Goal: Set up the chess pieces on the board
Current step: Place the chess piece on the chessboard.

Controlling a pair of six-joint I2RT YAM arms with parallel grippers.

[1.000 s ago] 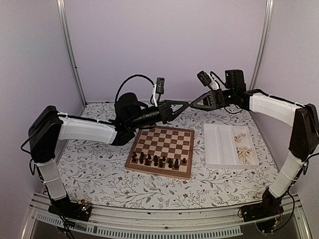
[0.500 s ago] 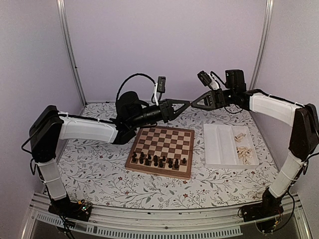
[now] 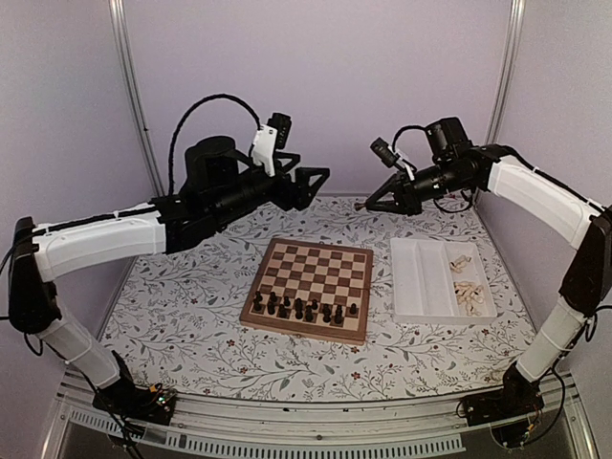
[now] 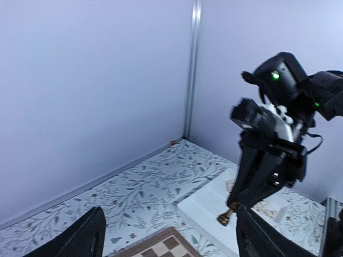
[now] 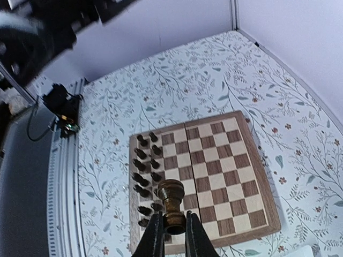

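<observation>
The board (image 3: 318, 273) lies mid-table, with dark chess pieces (image 3: 301, 308) in its two near rows. My right gripper (image 3: 364, 204) hangs above the board's far edge, shut on a dark brown piece (image 5: 172, 201) held by its head, base pointing away. The same piece (image 4: 226, 216) shows at the right gripper's tip in the left wrist view. My left gripper (image 3: 316, 184) is high and to the left, open and holding nothing, its fingers (image 4: 88, 235) wide apart. Cream pieces (image 3: 467, 292) lie in the white tray (image 3: 421, 277).
The tray sits right of the board on the floral cloth (image 3: 182, 316). Metal posts (image 3: 134, 96) and lilac walls close off the back and sides. The left arm's cable (image 3: 206, 105) loops above it.
The two grippers were tip to tip; the left one has opened, let go and drawn back up and left. The right gripper keeps the dark piece.
</observation>
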